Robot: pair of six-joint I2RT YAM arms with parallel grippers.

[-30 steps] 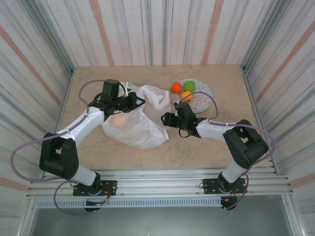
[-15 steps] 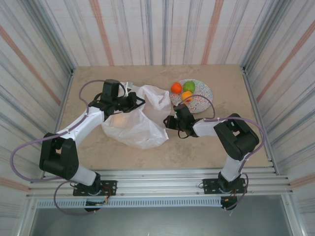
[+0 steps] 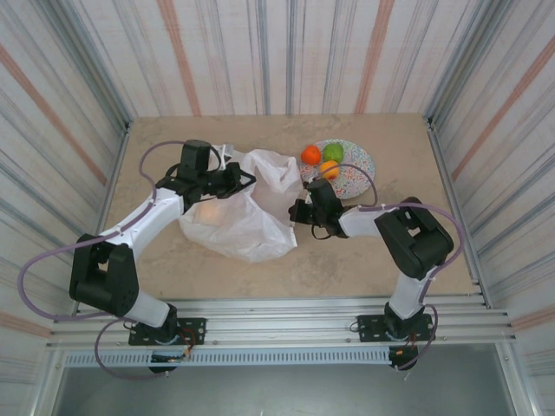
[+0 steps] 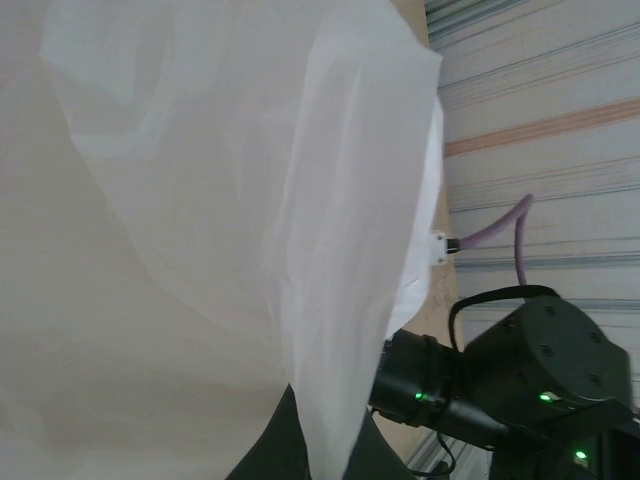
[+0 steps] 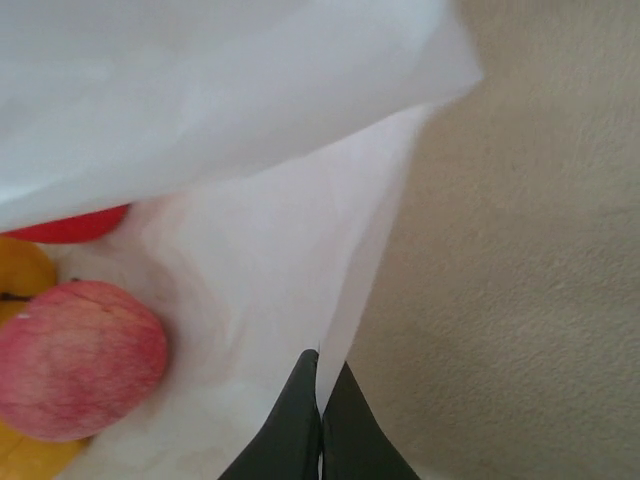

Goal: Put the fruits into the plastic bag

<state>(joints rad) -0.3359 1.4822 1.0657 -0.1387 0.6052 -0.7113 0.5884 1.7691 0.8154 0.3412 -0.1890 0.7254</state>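
At mid-table | large thin white translucent plastic bag (image 3: 243,221) lies crumpled beside the speckled round plate (image 3: 360,176) | your left gripper (image 3: 236,180) and right gripper (image 5: 320,372) both pinch its rim film | likely limp, slippery, easily torn: hold the doubled edge | small round glossy fruits (image 3: 310,154) on the plate probably roll.

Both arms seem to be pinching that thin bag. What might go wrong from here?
1. Both jaws are shut on the thin bag; pulling apart might tear it or let it slip free.
2. The pink fruit, seen through the mouth, might roll out if the bag tips.
3. Three fruits sit on the plate, and neither arm is free to fetch them.
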